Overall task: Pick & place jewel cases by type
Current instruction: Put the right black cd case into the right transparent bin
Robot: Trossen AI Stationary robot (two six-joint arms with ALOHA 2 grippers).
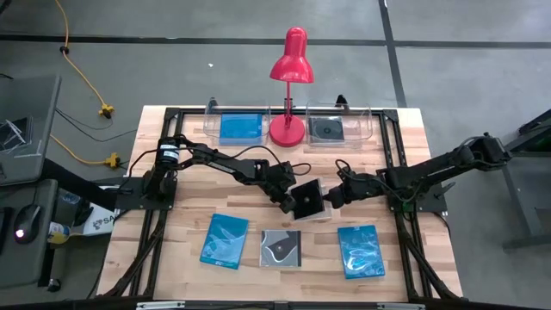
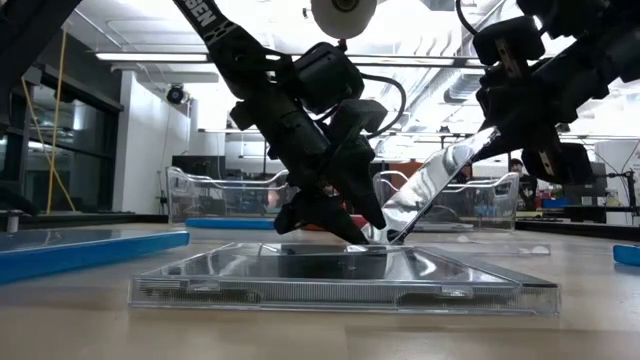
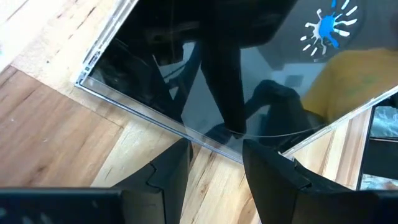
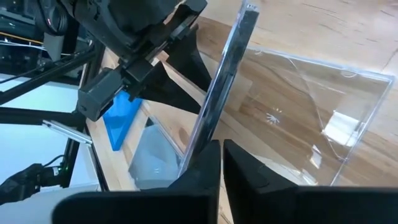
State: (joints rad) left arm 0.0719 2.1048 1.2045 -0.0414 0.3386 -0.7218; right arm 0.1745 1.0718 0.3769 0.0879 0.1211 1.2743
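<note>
Right hand (image 4: 221, 163) apparently pinching open case's lid (image 4: 224, 74).

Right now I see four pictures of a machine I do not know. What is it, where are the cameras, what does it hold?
It is a robot with two arms at a wooden table. One camera looks down from above, one looks level across the table, one sits on each wrist. Near the front edge lie a blue case, a grey case and another blue case. In the middle, the right claw pinches the raised lid of an open jewel case; the left claw, open, is at its base.
</note>
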